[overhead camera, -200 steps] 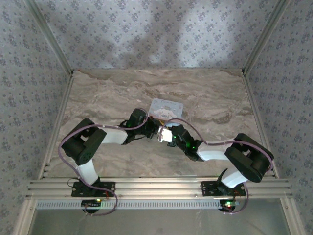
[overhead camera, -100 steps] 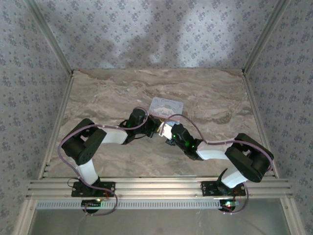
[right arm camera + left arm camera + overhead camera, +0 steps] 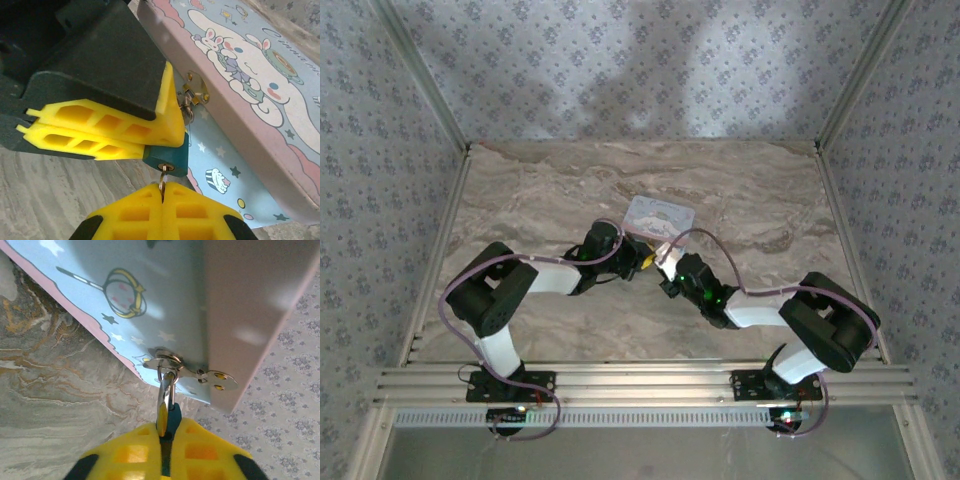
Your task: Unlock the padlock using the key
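Observation:
The small teal padlock (image 3: 169, 156) hangs by its thin shackle (image 3: 167, 385) from the metal hasp (image 3: 169, 361) of the pale blue picture tin (image 3: 150, 290). My left gripper (image 3: 167, 432) is shut on the padlock's body (image 3: 175, 419), and its yellow fingers (image 3: 100, 124) come in from the left in the right wrist view. The silvery key (image 3: 162, 179) sits in the keyhole on the padlock's underside. My right gripper (image 3: 163, 189) is shut on the key's bow just below the padlock. From above, both grippers (image 3: 645, 258) (image 3: 663, 264) meet at the tin's near edge.
The tin (image 3: 660, 213) lies on the marble-patterned table (image 3: 520, 200) near its middle, its lid printed with a cartoon rabbit (image 3: 250, 75). Patterned walls (image 3: 380, 180) close in the table on the left, right and back. Both arms reach inward from the near edge.
The right wrist has rolled about its own axis with the key in its grip. The bright patch seen on it from above has shifted slightly. The left arm has stayed in place.

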`<state>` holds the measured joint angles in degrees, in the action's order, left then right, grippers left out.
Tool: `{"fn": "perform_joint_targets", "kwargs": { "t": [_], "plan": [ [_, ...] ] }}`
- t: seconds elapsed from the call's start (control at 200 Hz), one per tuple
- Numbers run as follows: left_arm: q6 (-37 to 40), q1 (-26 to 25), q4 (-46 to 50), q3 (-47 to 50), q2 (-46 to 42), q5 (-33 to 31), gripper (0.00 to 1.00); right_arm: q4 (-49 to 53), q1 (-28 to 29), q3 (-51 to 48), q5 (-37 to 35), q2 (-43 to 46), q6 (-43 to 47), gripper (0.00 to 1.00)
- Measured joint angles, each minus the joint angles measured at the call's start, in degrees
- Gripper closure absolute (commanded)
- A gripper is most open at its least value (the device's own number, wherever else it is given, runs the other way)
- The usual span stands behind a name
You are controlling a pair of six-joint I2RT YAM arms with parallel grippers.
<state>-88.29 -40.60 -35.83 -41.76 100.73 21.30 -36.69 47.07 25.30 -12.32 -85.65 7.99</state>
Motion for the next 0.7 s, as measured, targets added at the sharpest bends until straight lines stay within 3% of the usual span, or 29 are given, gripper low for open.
{"fn": "perform_joint_targets", "kwargs": {
  "t": [0.275, 0.7],
  "plan": [
    [2.6, 0.4, 2.2, 0.5, -1.2, 0.3, 0.58, -1.9, -2.2, -3.1, 4.5, 0.0, -10.1, 1.0],
    [17.1, 8.7, 22.5, -0.4, -16.0, -2.9, 0.32, -4.9, -9.8, -6.6, 16.7, 1.2, -32.5, 1.0]
  ]
}}
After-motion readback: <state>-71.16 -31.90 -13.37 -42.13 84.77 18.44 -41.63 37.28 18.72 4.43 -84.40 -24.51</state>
